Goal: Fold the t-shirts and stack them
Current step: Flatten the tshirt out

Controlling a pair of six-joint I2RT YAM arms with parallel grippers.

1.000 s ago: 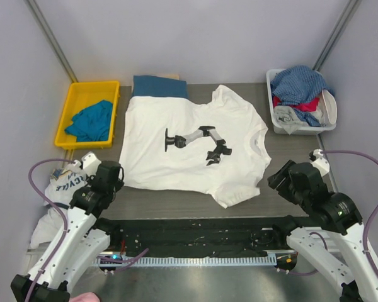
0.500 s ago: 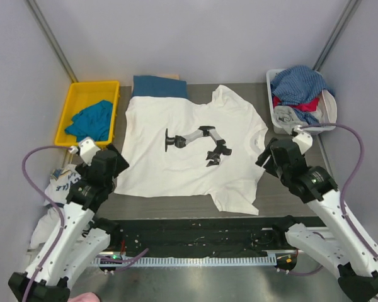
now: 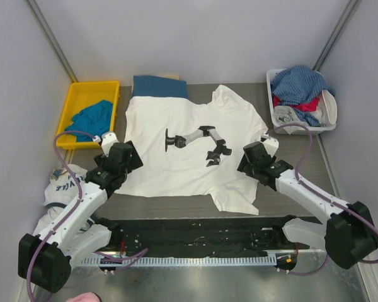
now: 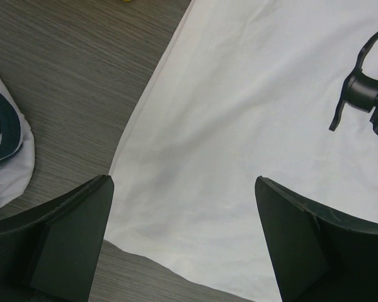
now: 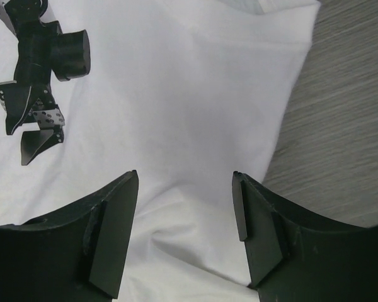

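Observation:
A large white t-shirt [image 3: 189, 148] with a black robot-arm graphic lies spread flat on the table. A folded dark blue t-shirt [image 3: 159, 85] lies at its far edge, partly under it. My left gripper [image 3: 131, 157] is open over the shirt's near-left hem corner [image 4: 176, 207], with nothing between the fingers. My right gripper [image 3: 247, 160] is open over the shirt's right side near the sleeve seam [image 5: 189, 207], empty.
A yellow bin [image 3: 70, 116] with a teal garment [image 3: 91, 119] stands at the back left. A white basket [image 3: 272, 110] of mixed clothes stands at the back right. Another white printed garment [image 3: 63, 185] lies crumpled at the left, also in the left wrist view [image 4: 3, 151].
Both arms have reached forward from the table's sides onto the white shirt. The left gripper moved to its near-left corner, the right to its right side. The shirt's near edge has shifted toward the front.

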